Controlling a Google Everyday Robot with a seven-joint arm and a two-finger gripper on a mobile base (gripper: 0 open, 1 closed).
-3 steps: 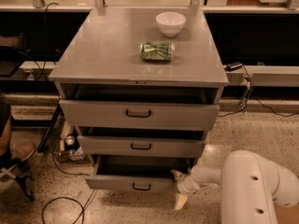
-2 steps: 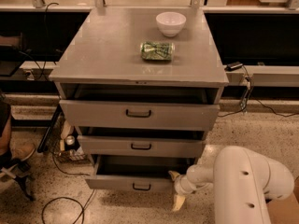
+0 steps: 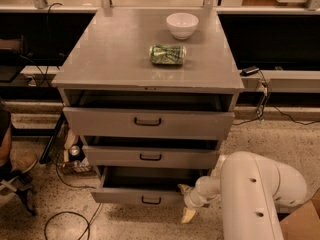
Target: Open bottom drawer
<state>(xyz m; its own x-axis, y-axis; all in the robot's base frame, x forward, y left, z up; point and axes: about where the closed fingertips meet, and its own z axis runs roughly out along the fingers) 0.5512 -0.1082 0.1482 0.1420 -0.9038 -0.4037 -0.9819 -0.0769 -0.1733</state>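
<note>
Camera view is showing the bottom drawer (image 3: 125, 196) sitting low in the frame, left of centre, standing partway out of the cabinet (image 3: 110, 54), its small dark handle (image 3: 151, 200) untouched. The gripper (image 3: 186, 202) is hovering at the right end of that front panel, its claw apart, one tip high and one low; whether it is touching the panel I cannot tell. I'd be pulling straight out and level, not twisting the front sideways. The drawer's dark inside is showing nothing. Up top, a white bowl (image 3: 182, 24) is looking empty, with a green can (image 3: 167, 54) lying near it.
</note>
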